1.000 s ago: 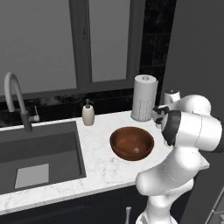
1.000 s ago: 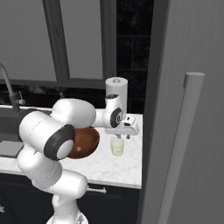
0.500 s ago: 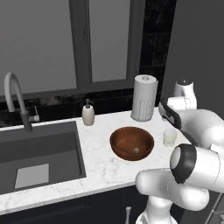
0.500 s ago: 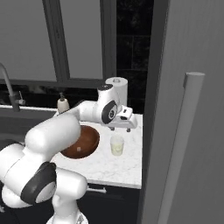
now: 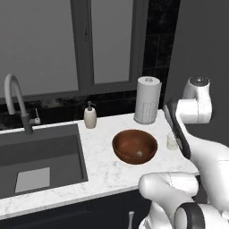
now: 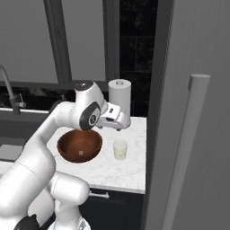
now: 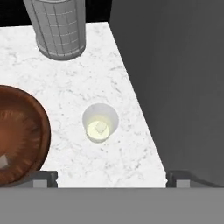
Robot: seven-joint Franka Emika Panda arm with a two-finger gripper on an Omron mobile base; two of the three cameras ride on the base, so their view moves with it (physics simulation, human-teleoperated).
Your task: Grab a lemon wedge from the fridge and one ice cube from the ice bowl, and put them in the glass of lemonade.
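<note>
Hovering over the tabletop (image 7: pixel 131 70), the fingers (image 7: pixel 111 178) are spread wide and hold nothing, with the glass (image 7: pixel 100 123) seen below, a small pale cube afloat in it. One ice cube (image 5: pixel 139 154) is left in the bowl (image 5: pixel 134 146). It is judged light, hard and slippery, best pinched squarely across opposite flat faces.

A glossy reddish-brown ice bowl (image 5: pixel 134 146) sat on a smooth white marble-look counter (image 5: pixel 103 170), beside a clear glass of lemonade (image 7: pixel 100 123), a ribbed paper-towel roll (image 5: pixel 147 99) and the matte grey fridge (image 6: pixel 193 112).
</note>
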